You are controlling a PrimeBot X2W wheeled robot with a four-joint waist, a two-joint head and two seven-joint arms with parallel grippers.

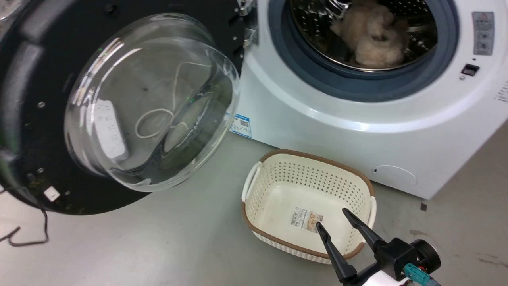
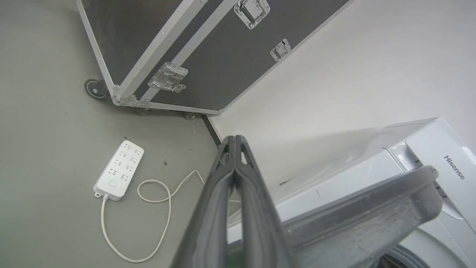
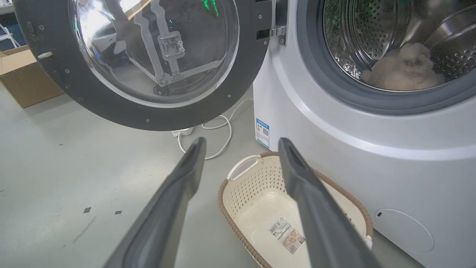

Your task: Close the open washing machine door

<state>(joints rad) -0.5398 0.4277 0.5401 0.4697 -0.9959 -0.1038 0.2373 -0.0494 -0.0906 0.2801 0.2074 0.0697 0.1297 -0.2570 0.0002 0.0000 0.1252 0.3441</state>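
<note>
The washing machine door (image 1: 151,103) stands swung wide open at the left, its black rim and bulging glass bowl facing me. The white washing machine (image 1: 357,131) sits to its right with the steel drum exposed and a fluffy beige item (image 1: 373,35) inside. My right gripper (image 1: 331,218) hangs open above the basket, apart from the door; in the right wrist view the right gripper (image 3: 241,143) points toward the door (image 3: 156,52). In the left wrist view my left gripper (image 2: 234,143) is shut on nothing, beside the door's grey outer edge (image 2: 357,219).
A cream perforated basket (image 1: 309,202) stands on the floor before the machine. Behind the door lie a white power strip (image 2: 119,169) and its cord, near a black flight case (image 2: 193,44). A cardboard box (image 3: 22,74) sits further left. A black cable (image 1: 27,234) hangs in the air.
</note>
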